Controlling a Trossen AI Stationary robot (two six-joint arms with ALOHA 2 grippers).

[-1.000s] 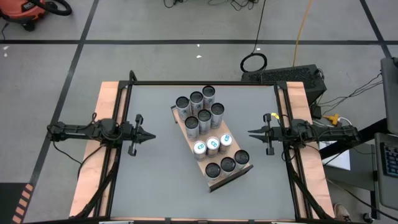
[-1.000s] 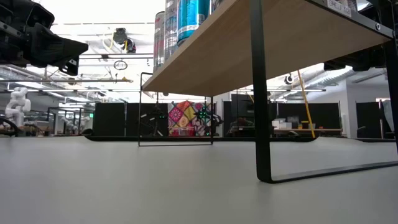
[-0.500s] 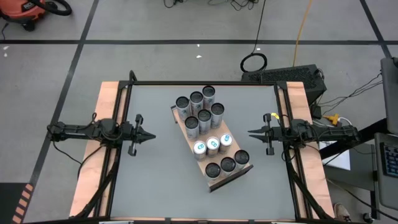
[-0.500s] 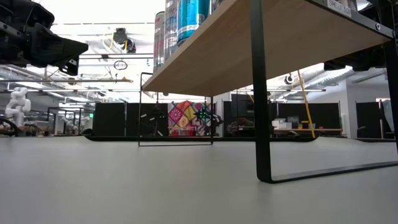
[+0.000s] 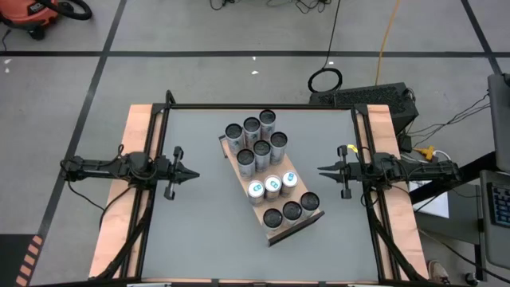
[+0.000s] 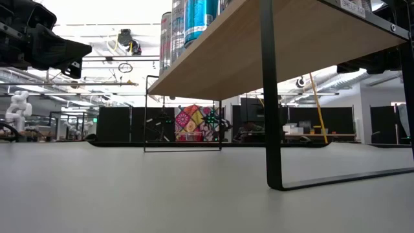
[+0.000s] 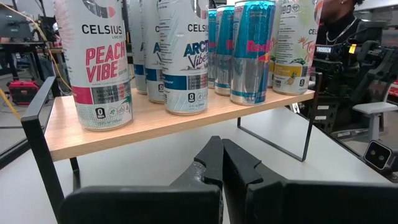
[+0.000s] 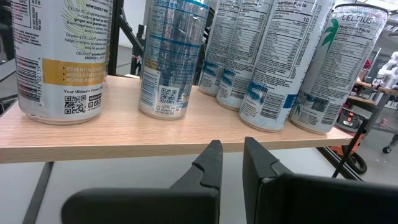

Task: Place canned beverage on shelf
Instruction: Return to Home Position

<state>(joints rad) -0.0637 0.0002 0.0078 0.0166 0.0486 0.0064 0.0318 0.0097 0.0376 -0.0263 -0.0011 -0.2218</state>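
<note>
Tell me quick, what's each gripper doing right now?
Left gripper: closed, holding nothing.
Right gripper: slightly open, holding nothing.

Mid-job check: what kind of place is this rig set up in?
Most likely a robotics lab in an open industrial hall: black tape lines and loose cables cross the floor, a shop vacuum stands nearby, and the low view shows exposed ceiling services and a white robot farther off.

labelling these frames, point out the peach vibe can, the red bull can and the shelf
peach vibe can (image 7: 102,65), left wrist view, front label
red bull can (image 7: 252,53), left wrist view, mid side
shelf (image 7: 148,116), left wrist view, bare board top between cans
</note>
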